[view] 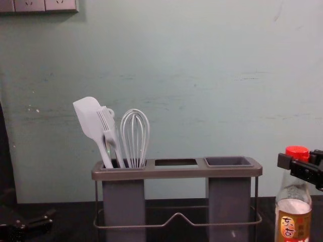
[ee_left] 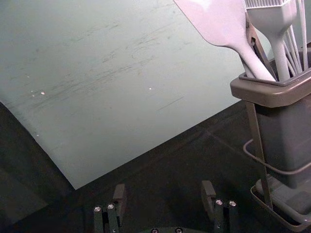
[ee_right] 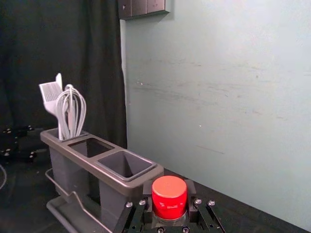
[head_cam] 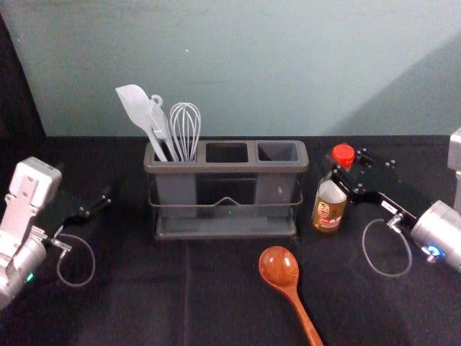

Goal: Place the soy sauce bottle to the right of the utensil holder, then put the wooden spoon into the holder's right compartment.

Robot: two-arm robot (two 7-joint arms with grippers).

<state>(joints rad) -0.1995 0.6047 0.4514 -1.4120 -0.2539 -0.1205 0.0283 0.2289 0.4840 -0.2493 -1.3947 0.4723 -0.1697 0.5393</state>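
- My right gripper, reaching in from the right side of the table, pinches the soy sauce bottle at the neck, its fingers drawn in on either side just under the red cap.
- The bottle, upright with its label toward the chest camera, is just beside the utensil holder, on the holder's right, a narrow gap between them.
- By my judgement the first half of the job is all but complete: the bottle is nearly where the task wants it, and what is left is to bring it a little closer to the holder, make sure it is down and release it. Whether its base bears fully on the black cloth, I cannot tell.
- The second half waits. The wooden spoon lies on the cloth in front of the holder, bowl toward the holder and handle toward me, untouched by either claw.
- Its destination, the right compartment, is unfilled; a spatula, a brush and a whisk crowd the left one.
- My left gripper idles on the left side of the table, fingers spread wide with nothing between them.
- Next calls for making sure the bottle is down, then opening the right claw evenly and backing off straight, I judge; a sideways drag could tip the bottle.
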